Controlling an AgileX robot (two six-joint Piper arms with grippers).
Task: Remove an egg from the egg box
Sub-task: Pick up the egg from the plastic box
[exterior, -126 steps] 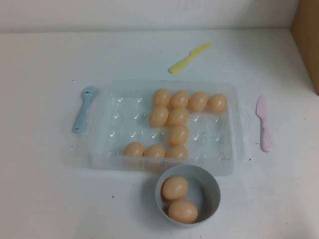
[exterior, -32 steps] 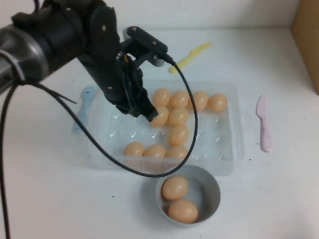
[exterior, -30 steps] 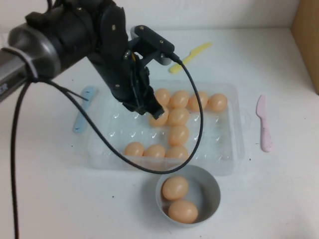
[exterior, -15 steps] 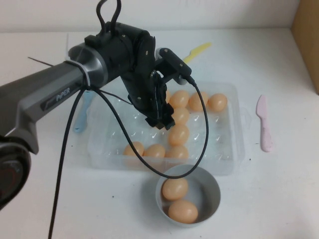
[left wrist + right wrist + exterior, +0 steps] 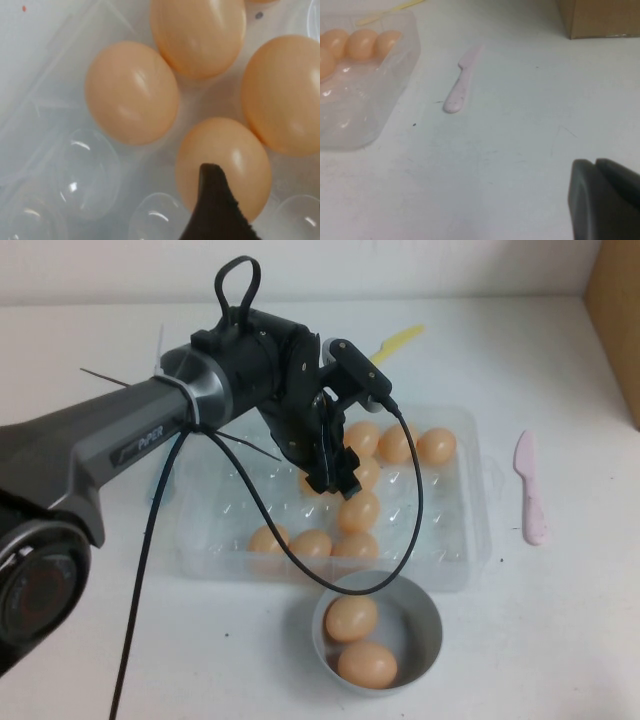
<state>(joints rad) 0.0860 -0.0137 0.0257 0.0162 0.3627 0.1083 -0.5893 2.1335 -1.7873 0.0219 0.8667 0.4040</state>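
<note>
I am hovering my left claw [image 5: 335,475] low over the cluster of eggs in the middle of the egg box [image 5: 462,540]. It is spread and grasping nothing: my wrist view is showing a single fingertip [image 5: 215,200] with nothing pressed against it, lying across the egg [image 5: 223,167] I am aiming at, which is sitting in its cell with neighbours crowding it on three sides. That crowding is what is worrying me. Coming down off-centre, I could be wedging a fingertip against the egg beside it [image 5: 131,92] and nudging it out of its cell, and a smooth rounded shell could be squirting sideways under an uneven squeeze. The thin clear tray may be shifting or lifting with me too, and my slack cable [image 5: 405,530] is drooping near the grey bowl [image 5: 428,612], where two eggs are lying. My right claw [image 5: 605,200] is parking clenched and empty over bare counter [image 5: 560,640] beyond the pink knife [image 5: 461,82]. The counter is plain white, with a yellow knife [image 5: 385,348] behind the tray and a cardboard box [image 5: 600,17] standing at the far right corner.
</note>
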